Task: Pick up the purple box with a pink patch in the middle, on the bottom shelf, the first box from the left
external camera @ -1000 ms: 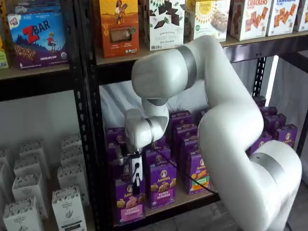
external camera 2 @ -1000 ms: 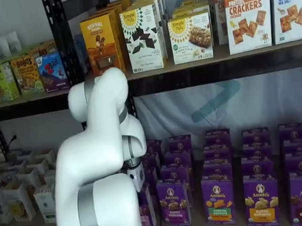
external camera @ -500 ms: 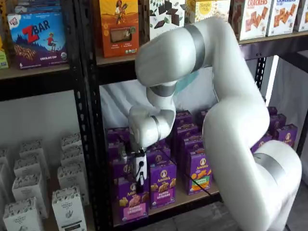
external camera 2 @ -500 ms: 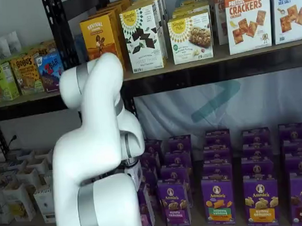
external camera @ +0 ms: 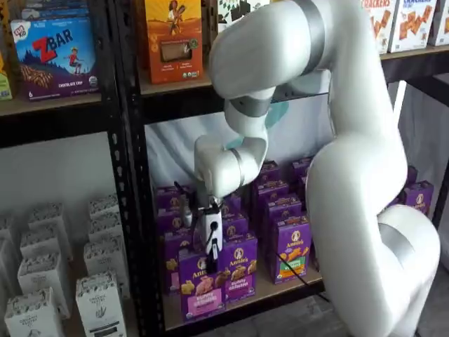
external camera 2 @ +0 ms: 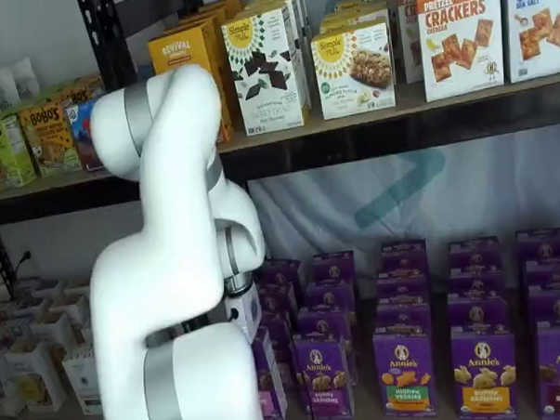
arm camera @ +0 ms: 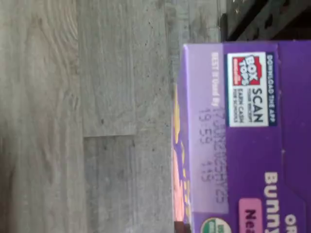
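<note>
One purple box (external camera: 202, 284) (pinched by the gripper (external camera: 212, 247)) now hangs farther forward of the bottom shelf (external camera: 245, 298).

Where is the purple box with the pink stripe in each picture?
Wrist view: the purple box fills one side, floor beside it.
Shelf view: low centre, under the gripper, box at.
Shelf view: only a sliver behind the arm.
Shared landmark: the neighbouring carton.

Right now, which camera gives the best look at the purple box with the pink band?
A shelf view: the purple box shows its whole front there, held by the gripper. The wrist view shows only its top flap, close up. In a shelf view the arm hides most of it.
</note>
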`<state>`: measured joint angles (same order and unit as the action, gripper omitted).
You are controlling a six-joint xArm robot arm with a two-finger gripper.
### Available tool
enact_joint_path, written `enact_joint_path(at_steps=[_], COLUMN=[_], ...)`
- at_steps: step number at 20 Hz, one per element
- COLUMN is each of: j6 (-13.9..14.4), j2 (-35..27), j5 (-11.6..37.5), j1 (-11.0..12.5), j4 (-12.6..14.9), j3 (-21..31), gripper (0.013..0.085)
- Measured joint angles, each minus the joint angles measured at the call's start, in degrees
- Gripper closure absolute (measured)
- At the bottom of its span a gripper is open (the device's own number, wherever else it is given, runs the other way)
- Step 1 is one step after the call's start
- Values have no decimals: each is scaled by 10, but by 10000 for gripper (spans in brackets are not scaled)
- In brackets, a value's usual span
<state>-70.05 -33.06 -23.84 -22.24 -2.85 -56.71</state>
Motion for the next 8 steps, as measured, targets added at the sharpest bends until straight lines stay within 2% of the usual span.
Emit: enact_joint_path(at_steps=[8], j6=[27], j2=[56], j5=[-28], j1=[-11], j4=[17], j3=[39], gripper=[650])
